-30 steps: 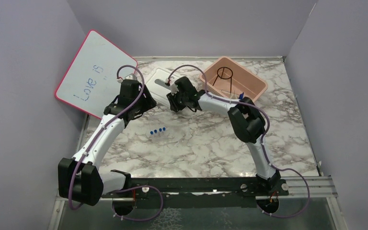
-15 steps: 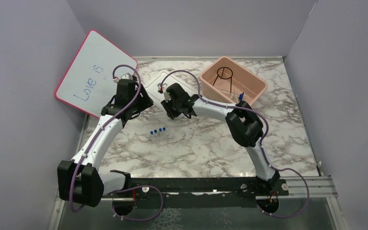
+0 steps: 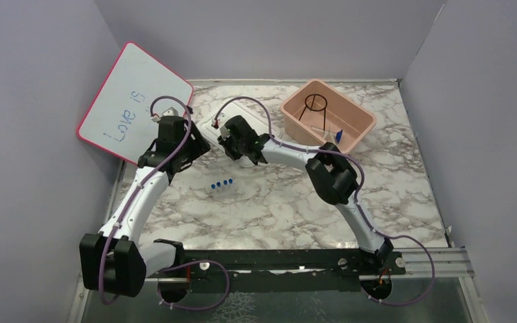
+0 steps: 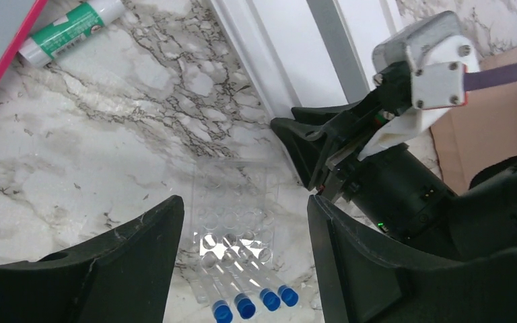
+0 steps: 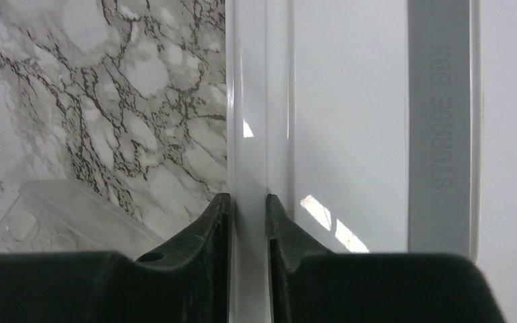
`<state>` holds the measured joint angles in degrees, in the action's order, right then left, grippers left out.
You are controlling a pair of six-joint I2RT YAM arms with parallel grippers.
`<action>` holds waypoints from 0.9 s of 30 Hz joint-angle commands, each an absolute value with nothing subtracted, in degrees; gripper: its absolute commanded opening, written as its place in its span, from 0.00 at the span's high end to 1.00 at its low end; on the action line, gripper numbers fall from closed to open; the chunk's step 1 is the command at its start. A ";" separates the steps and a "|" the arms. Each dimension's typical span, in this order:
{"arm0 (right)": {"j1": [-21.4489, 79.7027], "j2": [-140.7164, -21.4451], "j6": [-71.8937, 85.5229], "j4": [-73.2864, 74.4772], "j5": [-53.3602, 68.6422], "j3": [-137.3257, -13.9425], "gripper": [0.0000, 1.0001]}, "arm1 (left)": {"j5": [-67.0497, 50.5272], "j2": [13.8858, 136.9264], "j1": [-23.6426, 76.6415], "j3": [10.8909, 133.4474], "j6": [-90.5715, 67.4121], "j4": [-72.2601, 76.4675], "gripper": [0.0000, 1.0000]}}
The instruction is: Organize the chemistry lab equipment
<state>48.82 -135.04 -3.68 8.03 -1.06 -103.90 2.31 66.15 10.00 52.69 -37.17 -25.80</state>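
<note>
1. On the marble table (image 3: 276, 202), between the two arms, four clear glass tubes (image 4: 239, 272) stand in a row with small gaps between them
2. Their long axes run straight up and down, slightly slanted in the left wrist view; the blue caps (image 4: 249, 303) all point up, and the glass ends point down
3. Those lower ends sit in a clear plastic rack (image 4: 232, 195) with rows of round wells
4. Above tubes and rack hangs the left gripper (image 4: 244, 205), its jaws spread wide with nothing between them
5. Just beyond the rack, the right gripper (image 5: 248, 198) has its jaws closed in on both sides of the raised rim of a white lid (image 5: 350, 101) lettered "STORAGE BOX", which lies flat on the table
6. Farther right stands a pink bin (image 3: 360, 121); inside it a black wire ring stand (image 3: 316, 104) stands upright on its legs with the ring on top, a clear tube (image 3: 318, 128) lies on the floor of the bin, and a small blue piece (image 3: 337, 135) sits by the near right wall
7. At the far left a pink-framed whiteboard (image 3: 134, 101) reading "Love is" leans against the wall, and a green-and-white marker (image 4: 67, 30) lies just beside its frame
</note>
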 commanded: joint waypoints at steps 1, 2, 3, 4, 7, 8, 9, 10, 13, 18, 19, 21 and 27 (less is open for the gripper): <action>49.04 -137.32 -3.92 6.57 -3.44 -100.81 0.85 | 1.58 67.19 8.16 51.08 -41.13 -24.93 0.30; 49.04 -136.65 -3.31 5.50 -3.81 -99.95 0.90 | 1.39 67.31 7.67 50.63 -42.19 -24.31 0.30; 49.04 -135.70 -2.78 4.58 -3.99 -99.23 0.93 | 1.21 67.36 7.32 50.01 -42.98 -23.55 0.30; 49.04 -134.73 -2.21 3.58 -3.99 -98.43 0.95 | 0.92 67.43 6.88 49.42 -44.04 -22.68 0.30; 49.04 -131.07 -0.93 0.63 -2.57 -96.23 0.99 | -1.56 67.68 5.85 47.41 -46.87 -19.26 0.30; 49.04 -129.83 -0.59 -0.30 -1.91 -95.82 0.99 | -2.61 67.74 5.68 46.74 -48.06 -18.15 0.30; 49.03 -128.83 -0.25 -1.23 -1.28 -95.68 0.99 | -3.82 67.75 5.41 46.13 -48.89 -16.40 0.29; 49.00 -127.82 -0.14 -1.57 -0.74 -95.57 0.99 | -5.00 67.76 5.29 45.53 -49.59 -14.63 0.28; 48.93 -125.29 2.60 -1.64 1.57 -95.82 0.99 | -7.58 68.47 5.02 44.19 -50.91 -9.07 0.24; 48.63 -122.14 5.94 -1.59 3.65 -95.43 0.99 | -9.61 71.28 4.56 44.14 -51.84 -4.08 0.17; 48.49 -121.35 6.69 -1.91 4.32 -94.96 0.99 | -9.66 71.80 4.42 44.00 -52.05 -3.05 0.17; 48.09 -119.73 7.96 -2.86 5.90 -93.53 0.99 | -9.62 72.87 4.08 43.59 -52.83 -1.24 0.16; 47.81 -116.35 10.39 -4.39 10.70 -90.55 0.99 | -11.53 76.36 3.65 40.91 -57.22 11.35 0.16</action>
<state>48.25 -119.68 8.08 -0.43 6.33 -92.25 -8.78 74.28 4.08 42.70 -53.78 -0.36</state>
